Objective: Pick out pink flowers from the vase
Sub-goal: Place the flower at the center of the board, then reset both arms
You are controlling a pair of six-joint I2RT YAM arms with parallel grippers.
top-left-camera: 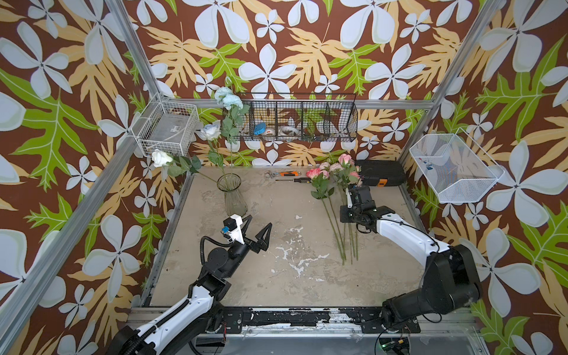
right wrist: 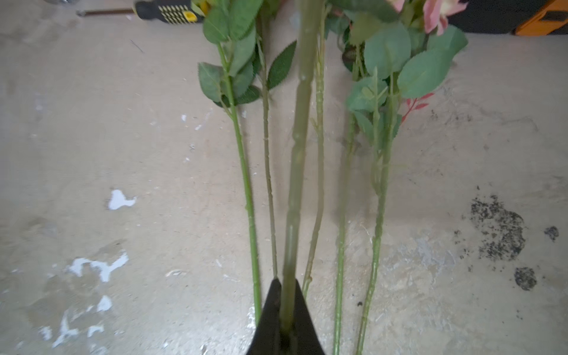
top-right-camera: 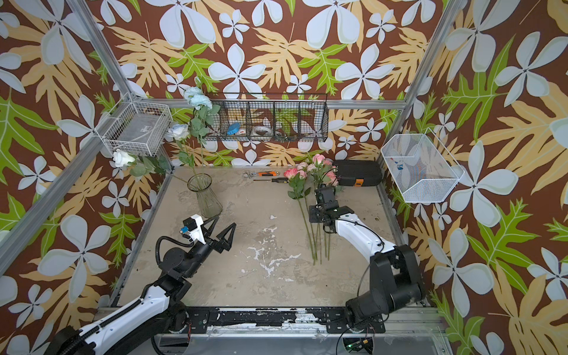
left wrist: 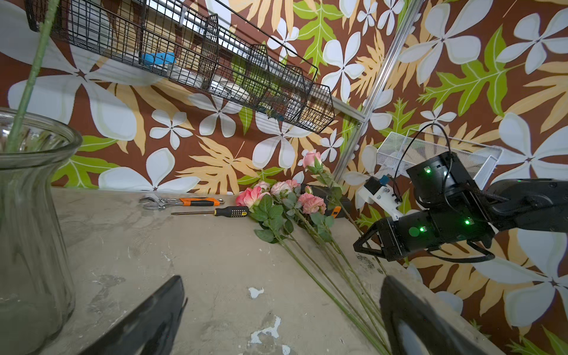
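Note:
The clear ribbed vase (top-left-camera: 235, 196) (top-right-camera: 209, 199) (left wrist: 30, 230) stands at the back left of the table. White and pale blue flowers (top-left-camera: 212, 132) are in it, and no pink bloom shows there. Several pink flowers (top-left-camera: 319, 173) (top-right-camera: 295, 173) (left wrist: 276, 190) lie at the back right, stems toward the front. My right gripper (top-left-camera: 345, 216) (top-right-camera: 314, 215) (left wrist: 358, 246) (right wrist: 286, 281) is shut on the stem (right wrist: 296, 172) of one pink flower (top-left-camera: 345, 159) (left wrist: 312, 159), which rises above the pile. My left gripper (top-left-camera: 260, 220) (top-right-camera: 226, 220) (left wrist: 282, 292) hangs open and empty, just right of the vase.
An orange-handled wrench (top-left-camera: 285, 173) and a screwdriver (top-left-camera: 295, 180) lie at the back by the pink blooms. A black case (top-left-camera: 381, 176) sits in the back right corner. Wire baskets hang on the back wall (top-left-camera: 295, 121) and on the side walls (top-left-camera: 167, 127) (top-left-camera: 455, 167).

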